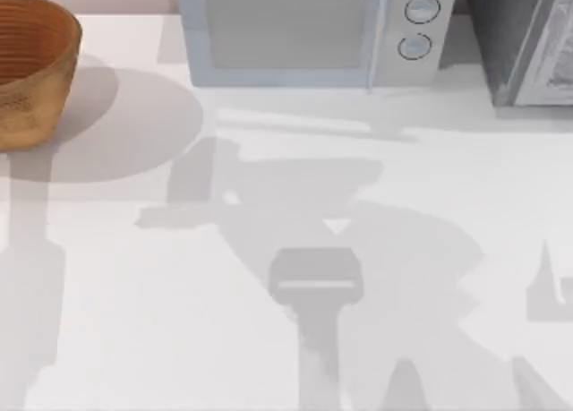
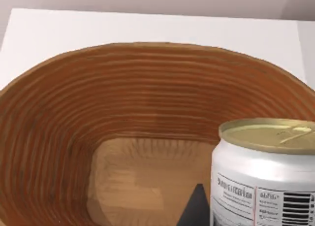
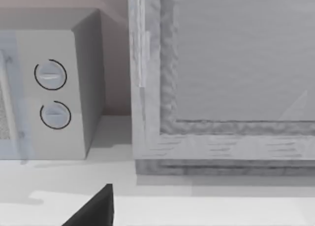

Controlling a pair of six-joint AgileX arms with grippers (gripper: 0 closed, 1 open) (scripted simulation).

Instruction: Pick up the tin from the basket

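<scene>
Top view: basket [image 1: 31, 71] sat at far-left back corner of the bench [image 1: 269, 339], partly cut off by the frame edge. Orange-brown, ribbed walls, bowl shape. Microwave [image 1: 304, 30] stood along the back edge near centre, two round knobs [image 1: 419, 26] stacked on its right panel. A grey framed box-like unit [image 1: 528, 39] was at back right, just beside the microwave but apart from it. Arm shadows lay across mid bench.

Left wrist view: looked down into the basket [image 2: 123, 103]. Tin [image 2: 266, 172] was close to the cam, upright, dull gold top w/ pull-tab, white side. It appeared in front of the basket's far wall & floor; whether it rested on the floor or was lifted, couldn't tell. Label: small black print block, a red vertical line, a barcode to the side (text too small to read, no brand legible). A dark wedge [image 2: 196, 209] of the left gripper showed just beside the tin. Left fingers: holding the tin; couldn't tell how far apart.

Right wrist view: faced microwave knobs [image 3: 51, 95] and the grey framed unit [image 3: 221, 88]. One dark tip [image 3: 96, 211] of the right gripper showed over the bench; right fingers' opening couldn't be told.
</scene>
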